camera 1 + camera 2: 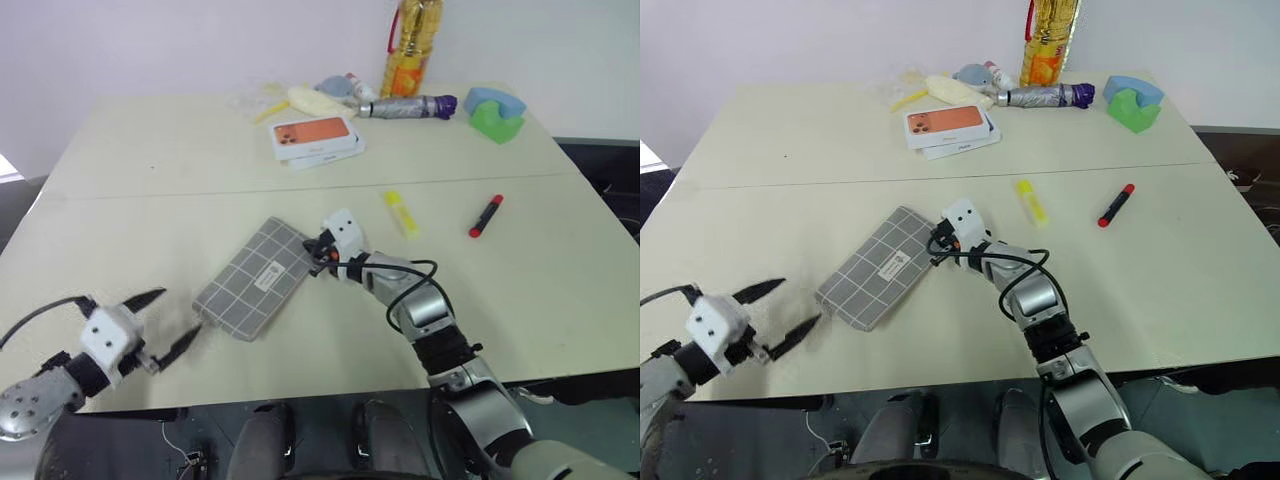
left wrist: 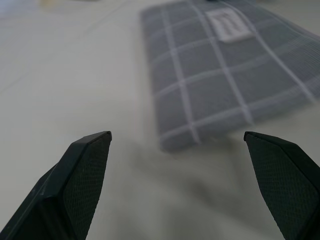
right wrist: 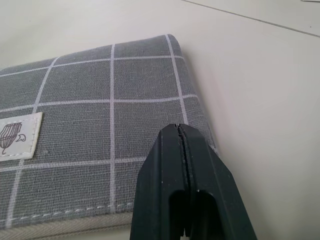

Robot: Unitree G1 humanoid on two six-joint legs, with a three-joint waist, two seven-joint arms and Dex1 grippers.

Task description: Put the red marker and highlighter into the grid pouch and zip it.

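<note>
Your right gripper (image 1: pixel 318 251), fingers pressed together, sits at the grid pouch's (image 1: pixel 255 278) far edge mid-table, while your left gripper (image 1: pixel 166 320) stands spread just off its near corner.

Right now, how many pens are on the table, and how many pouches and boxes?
Pens: 2, the red marker and the highlighter
Pouches: 1, the grid pouch
Boxes: 2, the orange-and-white phone box and the white box under it
Total: 5
</note>
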